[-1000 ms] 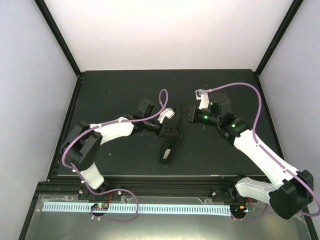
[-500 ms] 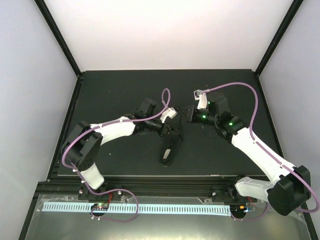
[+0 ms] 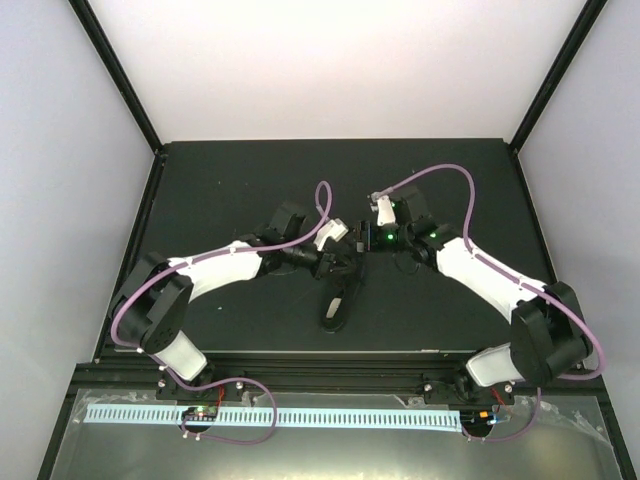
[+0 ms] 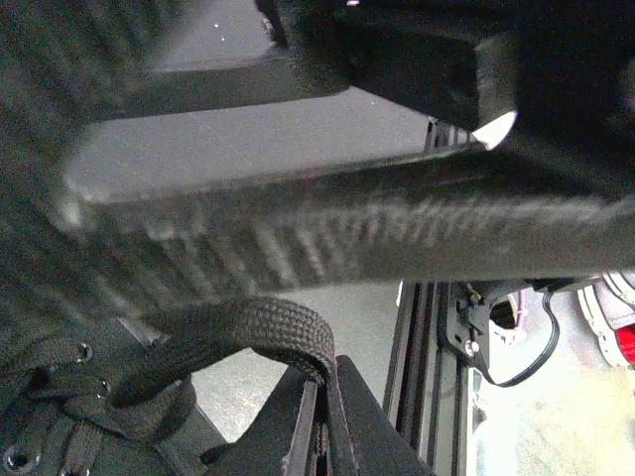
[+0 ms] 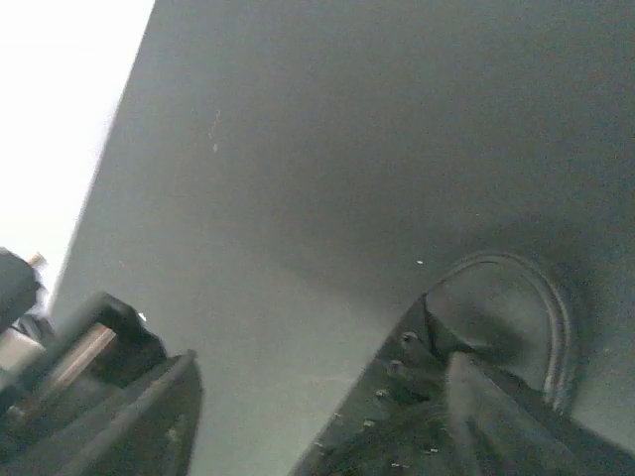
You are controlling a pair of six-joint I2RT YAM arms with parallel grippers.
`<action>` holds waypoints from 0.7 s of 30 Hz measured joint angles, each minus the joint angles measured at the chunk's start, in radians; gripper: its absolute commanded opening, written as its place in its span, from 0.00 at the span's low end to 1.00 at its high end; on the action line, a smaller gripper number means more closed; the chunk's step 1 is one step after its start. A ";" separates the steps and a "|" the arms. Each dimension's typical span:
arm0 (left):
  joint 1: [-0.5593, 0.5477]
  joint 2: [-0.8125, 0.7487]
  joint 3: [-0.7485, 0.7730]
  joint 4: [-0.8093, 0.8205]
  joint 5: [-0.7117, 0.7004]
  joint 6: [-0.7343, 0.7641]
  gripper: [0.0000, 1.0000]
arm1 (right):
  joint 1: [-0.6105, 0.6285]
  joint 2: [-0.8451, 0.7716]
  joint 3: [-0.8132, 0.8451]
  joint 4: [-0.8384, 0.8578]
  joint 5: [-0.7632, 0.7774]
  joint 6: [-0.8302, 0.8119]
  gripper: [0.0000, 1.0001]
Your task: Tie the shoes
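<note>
The black shoe (image 3: 338, 300) lies on the dark mat, heel toward the near edge. My left gripper (image 3: 338, 266) hovers over its laced top, shut on a thin black lace (image 4: 260, 329) that arches up from the eyelets (image 4: 48, 424) into the closed jaws (image 4: 325, 385). A second blurred lace strand (image 4: 347, 226) crosses close in front of the left wrist camera. My right gripper (image 3: 361, 240) sits just behind and right of the left one, nearly touching it. It stands open. In the right wrist view one finger (image 5: 149, 416) is far left and the shoe (image 5: 476, 337) lies lower right.
A black mat (image 3: 230, 190) covers the table, with black frame posts at its corners and white walls around. A metal rail (image 3: 300, 372) runs along the near edge by the arm bases. Purple cables (image 3: 440, 175) loop over both arms.
My right arm has swung left to meet the left gripper above the shoe, and its jaws have opened. The left gripper has closed on the lace and barely shifted.
</note>
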 measured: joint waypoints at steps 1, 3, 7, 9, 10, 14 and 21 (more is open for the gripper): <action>0.000 -0.012 -0.012 0.003 -0.004 -0.009 0.01 | -0.003 0.009 -0.009 0.008 -0.003 -0.007 0.79; 0.003 -0.028 -0.029 0.008 -0.010 -0.025 0.01 | -0.014 0.000 -0.056 0.045 -0.028 -0.031 0.81; 0.014 -0.043 -0.049 0.021 -0.011 -0.063 0.02 | -0.039 -0.047 -0.146 0.110 -0.062 -0.055 0.80; 0.022 -0.044 -0.051 0.024 -0.010 -0.082 0.01 | -0.043 -0.080 -0.204 0.167 -0.086 -0.070 0.82; 0.023 -0.044 -0.051 0.025 -0.010 -0.092 0.02 | -0.044 -0.103 -0.241 0.205 -0.106 -0.077 0.85; 0.034 -0.044 -0.051 0.024 0.000 -0.121 0.02 | -0.043 -0.221 -0.395 0.342 -0.196 -0.111 0.94; 0.042 -0.044 -0.051 0.007 0.035 -0.136 0.02 | -0.043 -0.254 -0.425 0.442 -0.250 -0.182 0.92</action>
